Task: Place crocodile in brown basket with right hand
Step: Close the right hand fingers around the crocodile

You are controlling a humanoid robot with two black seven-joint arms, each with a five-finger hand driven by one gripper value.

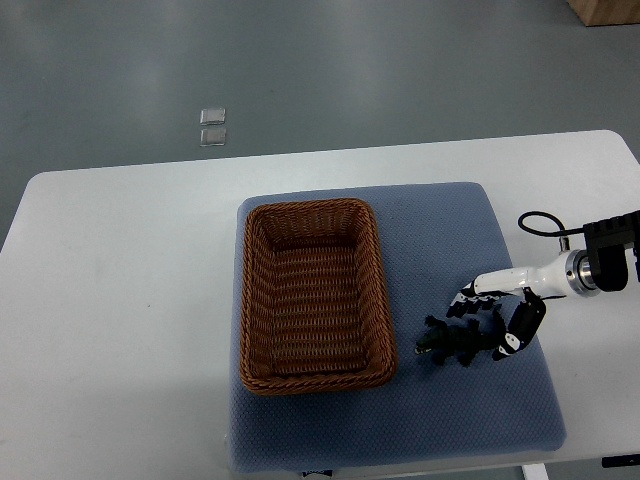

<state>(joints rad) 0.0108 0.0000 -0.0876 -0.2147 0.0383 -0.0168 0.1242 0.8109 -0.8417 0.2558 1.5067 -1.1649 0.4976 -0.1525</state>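
A dark toy crocodile (450, 342) lies on the blue mat (440, 240), just right of the brown wicker basket (260, 300). Its head points toward the basket. My right hand (495, 318) comes in from the right edge and hovers over the crocodile's tail end. Its fingers (520, 325) are spread around the tail, not closed on it. The basket holds nothing.
The mat lies on a white table (120, 280). Two small clear squares (212, 126) lie on the grey floor beyond the table. A wooden box corner (608, 10) shows at the top right.
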